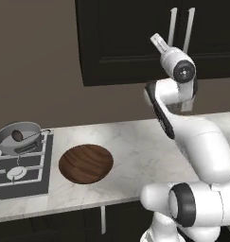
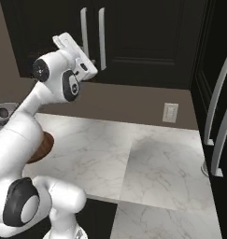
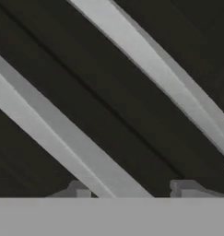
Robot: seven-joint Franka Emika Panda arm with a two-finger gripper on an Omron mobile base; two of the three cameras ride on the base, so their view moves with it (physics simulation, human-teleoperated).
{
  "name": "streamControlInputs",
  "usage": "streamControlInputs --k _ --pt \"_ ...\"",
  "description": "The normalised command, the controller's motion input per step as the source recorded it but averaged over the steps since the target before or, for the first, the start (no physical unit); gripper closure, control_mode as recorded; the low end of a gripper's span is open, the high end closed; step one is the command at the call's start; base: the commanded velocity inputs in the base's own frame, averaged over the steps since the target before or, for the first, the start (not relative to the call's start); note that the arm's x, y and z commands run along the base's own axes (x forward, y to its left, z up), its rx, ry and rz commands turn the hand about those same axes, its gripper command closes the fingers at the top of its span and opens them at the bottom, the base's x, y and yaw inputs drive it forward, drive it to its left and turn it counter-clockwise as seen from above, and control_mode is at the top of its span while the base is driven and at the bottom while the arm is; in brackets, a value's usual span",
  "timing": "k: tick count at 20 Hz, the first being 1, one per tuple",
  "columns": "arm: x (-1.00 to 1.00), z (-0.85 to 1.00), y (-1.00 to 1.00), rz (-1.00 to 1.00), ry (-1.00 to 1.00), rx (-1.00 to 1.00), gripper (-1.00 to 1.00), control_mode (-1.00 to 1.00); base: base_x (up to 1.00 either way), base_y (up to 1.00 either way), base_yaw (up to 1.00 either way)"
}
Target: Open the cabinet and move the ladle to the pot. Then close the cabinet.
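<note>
Pale bar handles (image 3: 62, 138) cross the hand view slantwise on the black-brown cabinet (image 1: 130, 42), whose two flat doors are shut; the gripper (image 3: 129, 190) has its jaws apart, straddling one bar. Down at 8 o'clock on the bench (image 1: 135, 146), the grey pot (image 1: 19, 137) holds the dark-scooped ladle (image 1: 18, 136), beside a wooden dish (image 1: 85, 163).

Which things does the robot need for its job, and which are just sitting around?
Needed:
- cabinet, doors shut
- ladle, lying in the pot
- pot, on the stove
- gripper, fingers either side of a cabinet handle

Just sitting around:
- wooden dish
- stove
- wall socket
</note>
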Motion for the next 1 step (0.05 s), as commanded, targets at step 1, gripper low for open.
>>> streamControlInputs --k 1 --pt "0.51 0.00 -0.43 0.09 0.22 0.00 -1.00 -1.00 0.00 0.00 0.00"
